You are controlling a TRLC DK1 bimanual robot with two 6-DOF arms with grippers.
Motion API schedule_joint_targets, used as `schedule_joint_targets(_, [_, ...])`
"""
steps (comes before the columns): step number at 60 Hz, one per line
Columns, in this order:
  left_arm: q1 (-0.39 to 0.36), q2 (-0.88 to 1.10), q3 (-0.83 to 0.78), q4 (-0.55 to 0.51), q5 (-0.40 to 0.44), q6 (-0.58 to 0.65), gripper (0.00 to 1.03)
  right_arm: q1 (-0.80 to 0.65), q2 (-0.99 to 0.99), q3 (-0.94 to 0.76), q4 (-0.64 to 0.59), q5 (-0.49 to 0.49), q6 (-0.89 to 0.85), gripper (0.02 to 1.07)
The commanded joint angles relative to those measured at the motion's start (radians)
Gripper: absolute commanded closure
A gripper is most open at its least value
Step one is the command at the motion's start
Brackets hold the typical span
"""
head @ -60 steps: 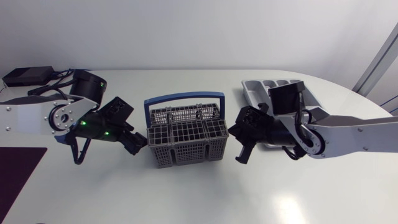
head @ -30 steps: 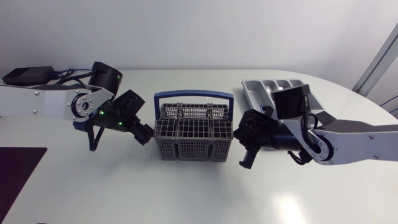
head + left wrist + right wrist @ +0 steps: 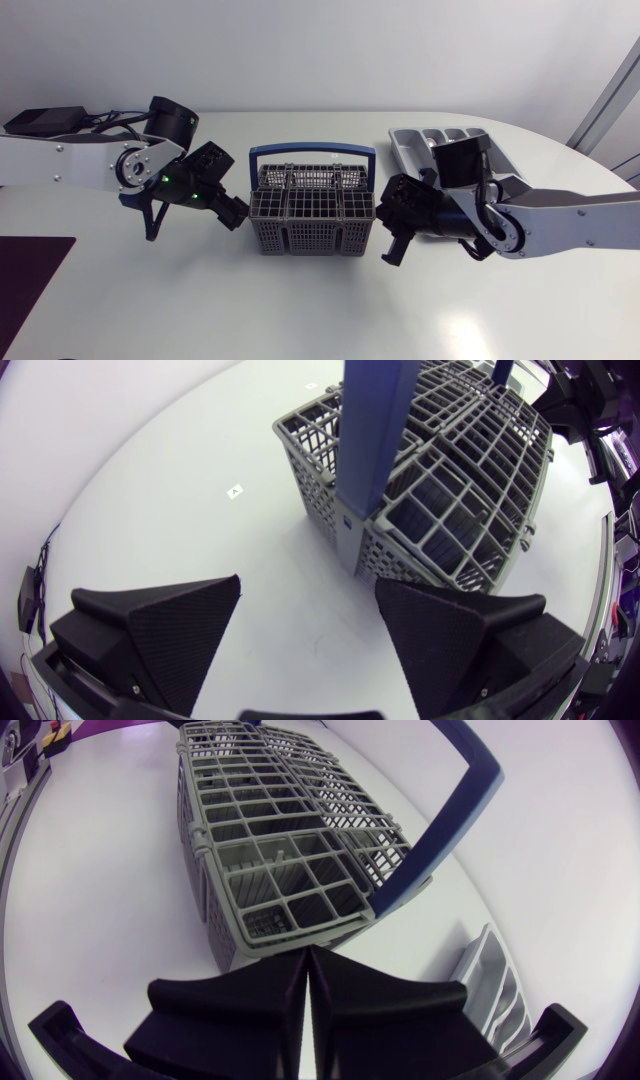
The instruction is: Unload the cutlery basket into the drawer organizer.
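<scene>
The white bench (image 3: 300, 310) carries all items. The right arm (image 3: 570, 215) enters from the right edge and extends towards the centre, its wrist section passing over the near end of the drawer organizer. The left arm (image 3: 70, 165) enters from the left edge and angles down towards the centre. The cutlery basket (image 3: 312, 220), a grey lattice container divided into compartments, stands upright at the middle of the bench between the two arms. Its blue handle (image 3: 312, 152) is raised. The compartments are empty. The drawer organizer (image 3: 415, 145), a grey tray with several long compartments, lies at the far right of the bench, near the basket but apart from it, and is partly hidden by the right arm. A dark mat (image 3: 25, 275) lies at the near left edge of the bench. A black box (image 3: 40, 122) with cables sits at the far left edge. The left end effector (image 3: 305, 600) faces the left end wall of the basket, very close to it. Its fingers stand wide apart and hold nothing. The right end effector (image 3: 308, 960) sits just beside the right end wall of the basket. Its fingers are closed against each other and grip nothing. Contact with the basket cannot be determined.
</scene>
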Motion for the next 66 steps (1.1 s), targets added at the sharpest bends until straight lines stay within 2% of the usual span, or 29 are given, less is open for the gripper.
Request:
schedule_joint_targets(1, [-0.026,-0.038,-0.019,0.005,0.04,-0.018,0.05,0.027,0.03,0.038,0.03,-0.023,0.007,1.02])
schedule_joint_targets(13, [0.025,-0.078,-0.031,-0.015,0.04,-0.003,0.05,0.01,-0.028,-0.005,0.029,0.011,-0.01,1.02])
schedule_joint_targets(18, [0.056,-0.159,-0.039,-0.039,0.04,-0.002,0.05,-0.015,-0.115,-0.034,0.012,0.011,-0.02,1.02])
schedule_joint_targets(25, [0.06,-0.285,-0.04,-0.095,0.053,-0.005,0.05,-0.035,-0.221,-0.039,-0.033,0.004,-0.023,1.02])
schedule_joint_targets(29, [0.044,-0.331,-0.045,-0.11,0.069,-0.018,0.05,-0.036,-0.247,-0.033,-0.047,-0.003,-0.02,1.02])
schedule_joint_targets(34, [-0.016,-0.346,-0.056,-0.116,0.078,-0.044,0.05,-0.026,-0.24,-0.02,-0.047,-0.006,-0.006,1.02])
schedule_joint_targets(40, [-0.07,-0.307,-0.076,-0.078,0.078,-0.071,0.06,0.004,-0.2,-0.005,-0.016,-0.005,0.025,1.02])
schedule_joint_targets(54, [-0.079,-0.17,-0.09,-0.024,0.078,-0.077,0.06,0.048,-0.103,0.007,0.05,0.001,0.042,1.02])
schedule_joint_targets(66, [-0.081,-0.127,-0.102,-0.009,0.078,-0.075,0.06,0.05,-0.013,0.006,0.076,0.001,0.034,1.02])
